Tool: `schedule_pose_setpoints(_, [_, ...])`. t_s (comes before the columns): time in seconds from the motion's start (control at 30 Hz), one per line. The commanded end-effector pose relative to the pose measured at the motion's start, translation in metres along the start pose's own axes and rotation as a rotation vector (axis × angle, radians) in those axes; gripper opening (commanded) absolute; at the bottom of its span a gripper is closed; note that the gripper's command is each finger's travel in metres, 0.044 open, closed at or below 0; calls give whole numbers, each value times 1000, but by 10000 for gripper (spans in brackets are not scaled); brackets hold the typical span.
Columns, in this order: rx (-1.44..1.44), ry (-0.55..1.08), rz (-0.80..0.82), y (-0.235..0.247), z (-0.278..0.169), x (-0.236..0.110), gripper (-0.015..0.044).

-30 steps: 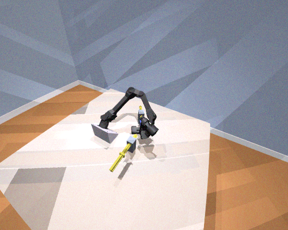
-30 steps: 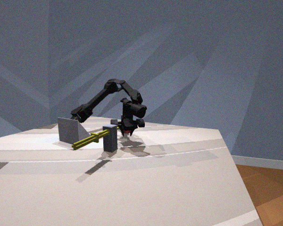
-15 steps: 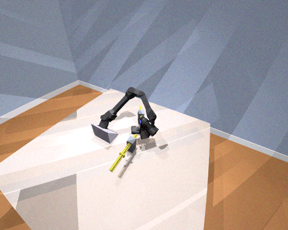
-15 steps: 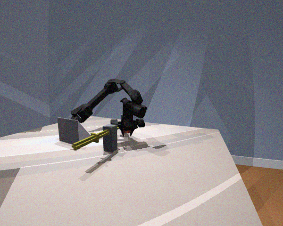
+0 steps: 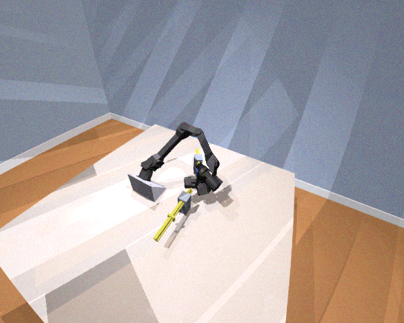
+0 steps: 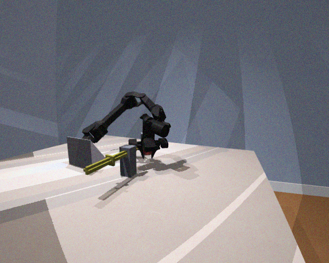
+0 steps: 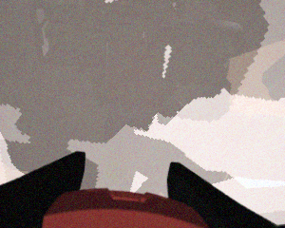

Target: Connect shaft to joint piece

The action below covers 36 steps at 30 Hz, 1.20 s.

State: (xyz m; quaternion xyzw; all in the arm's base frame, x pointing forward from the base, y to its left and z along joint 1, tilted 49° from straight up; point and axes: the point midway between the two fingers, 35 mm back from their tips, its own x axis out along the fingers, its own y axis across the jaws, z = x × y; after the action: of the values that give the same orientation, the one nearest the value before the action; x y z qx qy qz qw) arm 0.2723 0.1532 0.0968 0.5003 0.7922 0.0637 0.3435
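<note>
Two blocks (image 6: 128, 160), one clamped claw (image 6: 148, 155)

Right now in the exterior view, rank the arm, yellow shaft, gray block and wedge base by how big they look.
1. Arm
2. Wedge base
3. Yellow shaft and gray block: too alike to rank; the shaft is longer, the block bulkier.

Blue-grey walls (image 5: 229, 52) rise on every side, crossed by broad slanting bands of paler light. A white skirting strip (image 5: 351, 204) runs along their foot. The floor (image 5: 351, 271) is warm orange-brown wood (streaked with darker shadow wedges). A pale, off-white tabletop (image 6: 187, 221) fills the middle, marked with bright stripes and grey shadow patches.
</note>
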Motion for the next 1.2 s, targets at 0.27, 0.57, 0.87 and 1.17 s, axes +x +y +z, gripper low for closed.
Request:
schedule_pose_setpoints(0.27, [3,4,0,0,-1,1,182])
schedule_pose_setpoints(0.57, [0,0,0,0,0,0,147])
schedule_pose_setpoints(0.87, [0,0,0,0,0,0,42])
schedule_pose_setpoints(1.17, [12,-17,1,-1,0,-1,0])
